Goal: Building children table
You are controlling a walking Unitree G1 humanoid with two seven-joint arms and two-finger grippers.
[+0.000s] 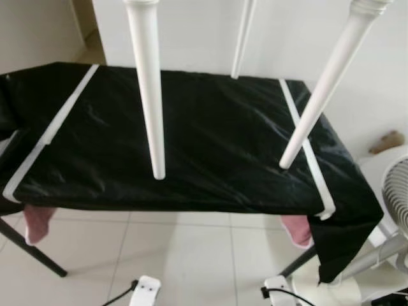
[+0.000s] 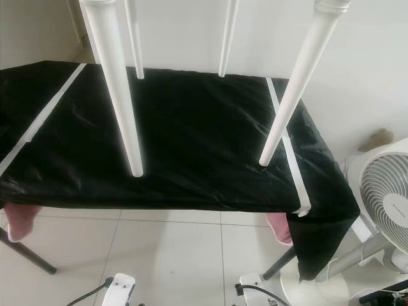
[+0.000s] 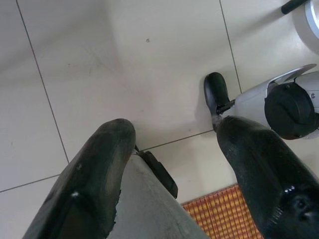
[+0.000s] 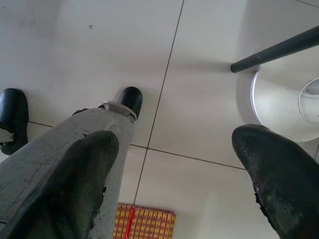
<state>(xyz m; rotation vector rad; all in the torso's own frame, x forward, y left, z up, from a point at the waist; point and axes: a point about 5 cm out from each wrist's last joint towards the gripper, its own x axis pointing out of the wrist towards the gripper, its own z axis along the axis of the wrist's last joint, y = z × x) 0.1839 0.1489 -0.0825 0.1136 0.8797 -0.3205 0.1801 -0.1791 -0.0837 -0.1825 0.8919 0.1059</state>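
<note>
While white table legs (image 1: 150, 95) hang over black-covered table (image 1: 191, 146), left gripper (image 3: 174, 169), right gripper (image 4: 174, 174) fingers spread, empty.

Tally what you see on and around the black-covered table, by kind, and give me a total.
White table legs pointing down: 4
Black-covered table: 1
White tape strips on the cover: 2
White fan: 1
Total: 8
</note>
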